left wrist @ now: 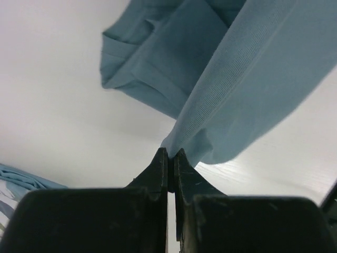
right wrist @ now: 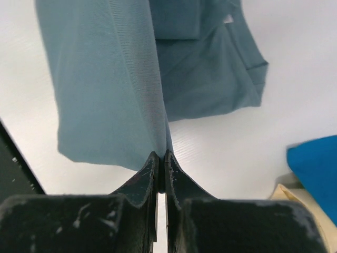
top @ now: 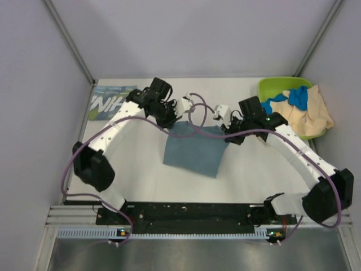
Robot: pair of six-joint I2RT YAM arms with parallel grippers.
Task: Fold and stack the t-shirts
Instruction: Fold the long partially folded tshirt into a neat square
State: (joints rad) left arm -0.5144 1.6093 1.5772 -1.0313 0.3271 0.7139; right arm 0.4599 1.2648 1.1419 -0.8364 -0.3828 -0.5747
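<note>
the left claw (left wrist: pixel 168 156) is clenched on one upper edge of the plain dusty slate-blue cloth t-shirt (top: pixel 193 149), and the right claw (right wrist: pixel 160 158) is clenched on the other. the shirt hangs between them at the middle of the white bench (top: pixel 141 180), where its lower part seems to rest. each pinch takes only a thin bit of fabric at the tips, so pulling the arms apart could slip one side free and spoil the fold. uneven lowering would probably skew the hem. the right arm works near the lime-green plastic tub (top: pixel 276 82), so a wide swing might snag its contents.
</note>
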